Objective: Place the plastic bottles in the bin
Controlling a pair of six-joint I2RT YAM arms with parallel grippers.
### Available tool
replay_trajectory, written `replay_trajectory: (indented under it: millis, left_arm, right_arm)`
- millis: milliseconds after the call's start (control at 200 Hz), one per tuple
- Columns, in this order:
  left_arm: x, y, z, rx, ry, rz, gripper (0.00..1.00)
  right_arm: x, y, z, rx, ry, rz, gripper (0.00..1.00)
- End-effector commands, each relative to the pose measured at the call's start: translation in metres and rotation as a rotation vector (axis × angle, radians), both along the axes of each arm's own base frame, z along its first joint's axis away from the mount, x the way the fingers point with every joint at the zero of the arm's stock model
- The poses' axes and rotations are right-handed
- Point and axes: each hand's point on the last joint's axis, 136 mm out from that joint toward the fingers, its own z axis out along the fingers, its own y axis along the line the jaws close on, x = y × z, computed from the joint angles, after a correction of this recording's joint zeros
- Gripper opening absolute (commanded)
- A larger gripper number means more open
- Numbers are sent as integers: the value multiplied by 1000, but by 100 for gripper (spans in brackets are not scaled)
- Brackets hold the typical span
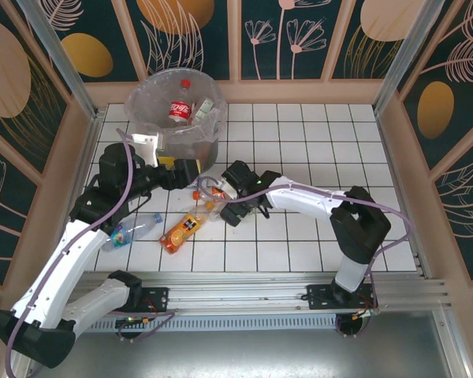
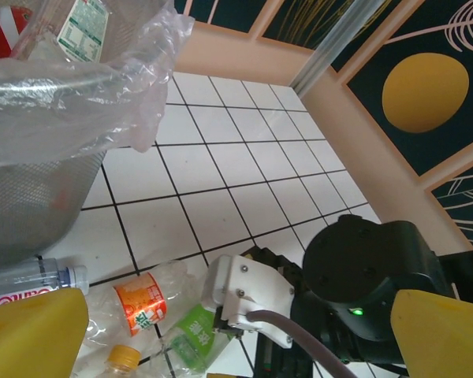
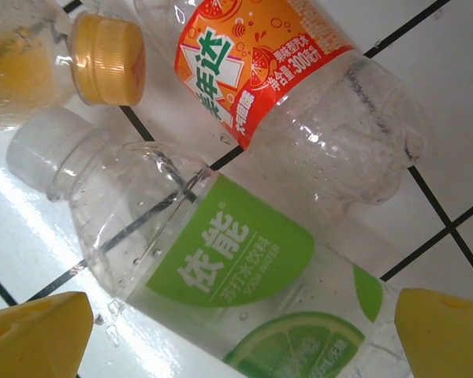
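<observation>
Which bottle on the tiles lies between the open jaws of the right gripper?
The green-labelled bottle with the white cap; the orange-labelled bottle lies beside it, outside the jaws.

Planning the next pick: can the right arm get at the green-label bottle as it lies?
Probably yes. The right gripper hangs open over the green-label bottle, nothing on top; the orange-label bottle beside it may crowd a finger.

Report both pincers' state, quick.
Left pincer: open, empty, beside bin.
Right pincer: open, over green bottle.
</observation>
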Motion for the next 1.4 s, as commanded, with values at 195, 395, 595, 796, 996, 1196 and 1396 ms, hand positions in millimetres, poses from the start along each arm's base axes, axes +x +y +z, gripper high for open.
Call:
replay_trajectory:
  millis: [195,395,595,796,996,1196,1396]
  left_arm:
    - [0,-5,6,-36,-24,-31,96]
    - [1,-6,4,-34,-24,-35,96]
    - [1,-6,1,-34,-22,-35,96]
    - [0,-5,1,-35,-23,-31,96]
    - [0,-5,2,-48,-25,-31,96]
    - [0,-8,5,-67,-28,-39,95]
    - [-2,-7,-7,-67,-3,-38,94]
  right_arm:
    - [1,2,-18,-46,44,36,99]
    - [-11,-3,-17,-63,53,22,95]
    - [-36,-7,-16,-66,77,19,93]
    - [-45,-15,-17,-86,79,-24,89]
    - [-54,-29,-27,-92,104,-78,86]
    - [-59,-28,-29,-77,126,-78,80]
    - [-60,-28,-32,-81,140,-69,73]
